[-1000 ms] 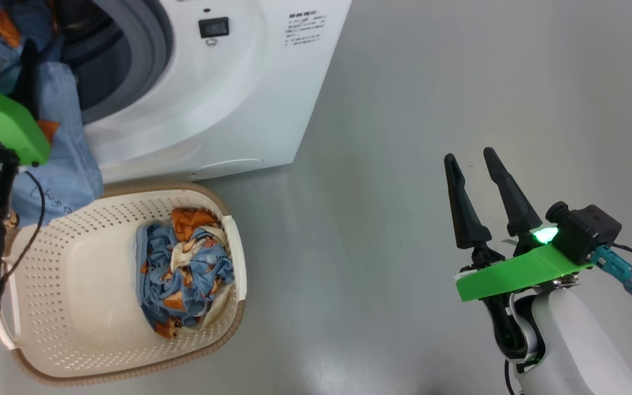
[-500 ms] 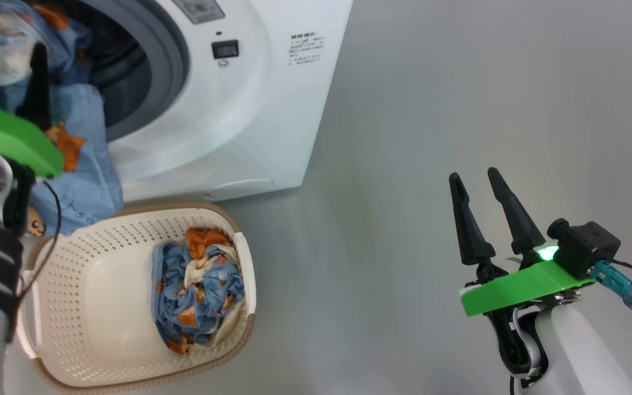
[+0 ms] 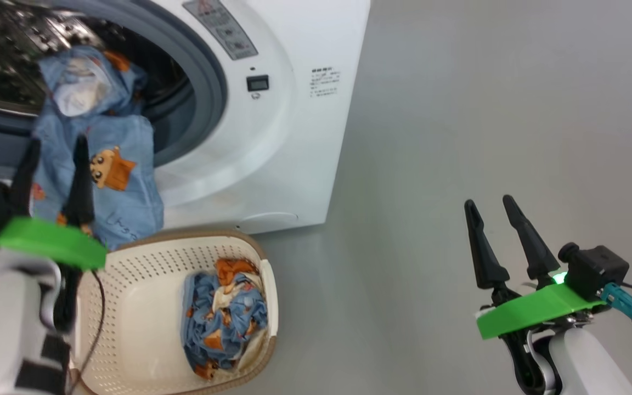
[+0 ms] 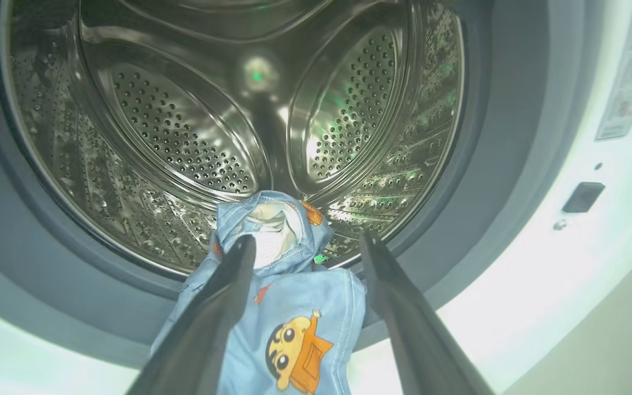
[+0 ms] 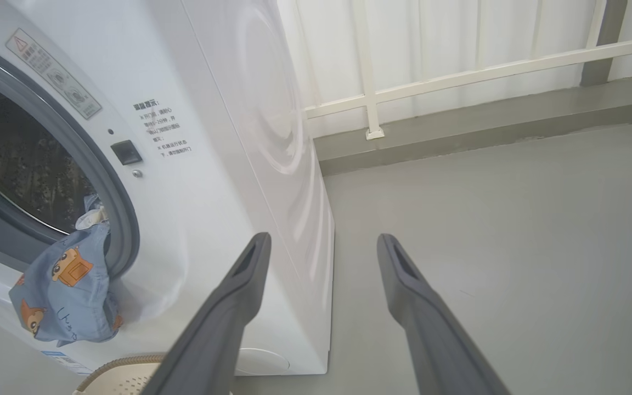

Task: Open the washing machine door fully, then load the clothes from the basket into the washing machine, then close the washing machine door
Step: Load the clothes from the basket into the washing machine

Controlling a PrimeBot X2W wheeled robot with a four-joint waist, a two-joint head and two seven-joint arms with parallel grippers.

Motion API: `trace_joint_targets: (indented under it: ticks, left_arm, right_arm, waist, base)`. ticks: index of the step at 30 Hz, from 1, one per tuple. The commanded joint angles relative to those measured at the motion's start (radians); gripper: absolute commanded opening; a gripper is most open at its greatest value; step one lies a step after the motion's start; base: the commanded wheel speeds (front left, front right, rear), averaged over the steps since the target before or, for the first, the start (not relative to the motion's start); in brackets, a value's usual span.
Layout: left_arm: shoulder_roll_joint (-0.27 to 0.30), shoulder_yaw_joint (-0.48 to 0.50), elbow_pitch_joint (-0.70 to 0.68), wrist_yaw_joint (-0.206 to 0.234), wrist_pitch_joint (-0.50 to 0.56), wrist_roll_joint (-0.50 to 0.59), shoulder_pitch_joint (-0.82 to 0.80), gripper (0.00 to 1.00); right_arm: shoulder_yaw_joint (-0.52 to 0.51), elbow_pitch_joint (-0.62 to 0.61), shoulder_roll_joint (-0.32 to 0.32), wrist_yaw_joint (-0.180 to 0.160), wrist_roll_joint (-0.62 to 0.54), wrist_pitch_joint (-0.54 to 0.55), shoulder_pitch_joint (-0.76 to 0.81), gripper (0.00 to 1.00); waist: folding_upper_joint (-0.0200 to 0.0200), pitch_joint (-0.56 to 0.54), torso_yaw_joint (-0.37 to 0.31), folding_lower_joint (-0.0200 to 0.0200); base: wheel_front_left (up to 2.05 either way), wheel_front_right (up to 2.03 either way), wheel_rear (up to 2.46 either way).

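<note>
Head view: loading step. Blue cloth [image 3: 124, 192] hangs half out of washing machine [image 3: 294, 142] mouth. Left fingers [image 3: 79, 181] spread, empty, just before it. Right fingers [image 3: 483, 252] spread, idle over floor [image 3: 431, 137]. More clothes [image 3: 223, 318] lie in basket [image 3: 129, 307]. Next, I think: fetch more clothes from basket.

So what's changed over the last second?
The left hand, open, has drawn back from the drum mouth, leaving a blue garment draped over the gasket, half outside. The head camera shifted too. Unchanged: right hand open above the floor, remaining clothes in the basket.
</note>
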Motion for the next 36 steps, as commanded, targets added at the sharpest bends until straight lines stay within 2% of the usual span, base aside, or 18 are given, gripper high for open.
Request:
trace_joint_targets:
  ticks: [1,13,29,36]
  left_arm:
    - [0.025,0.063,-0.074,0.008,-0.01,0.024,0.065,1.0]
    - [-0.051,0.194,-0.261,0.004,-0.01,0.111,0.352,1.0]
    - [-0.153,0.286,-0.448,-0.007,-0.01,0.177,0.637,1.0]
    - [-0.175,0.303,-0.49,-0.009,-0.01,0.186,0.687,1.0]
  right_arm:
    - [0.014,-0.018,-0.017,0.006,-0.012,-0.008,0.023,1.0]
    - [0.002,-0.011,-0.062,0.006,-0.001,-0.008,0.1,1.0]
    - [-0.019,-0.012,-0.087,0.006,0.002,-0.008,0.181,1.0]
    - [-0.024,-0.017,-0.087,0.006,0.0,-0.008,0.188,1.0]
  waist:
    - [0.0,-0.052,0.025,0.0001]
    - [0.0,-0.141,0.058,0.0001]
    - [0.0,-0.204,0.062,0.0001]
    - [0.0,-0.199,0.056,0.0001]
  base:
    - [0.0,0.0,0.0]
    - [0.0,0.0,0.0]
    - [0.0,0.0,0.0]
    - [0.0,0.0,0.0]
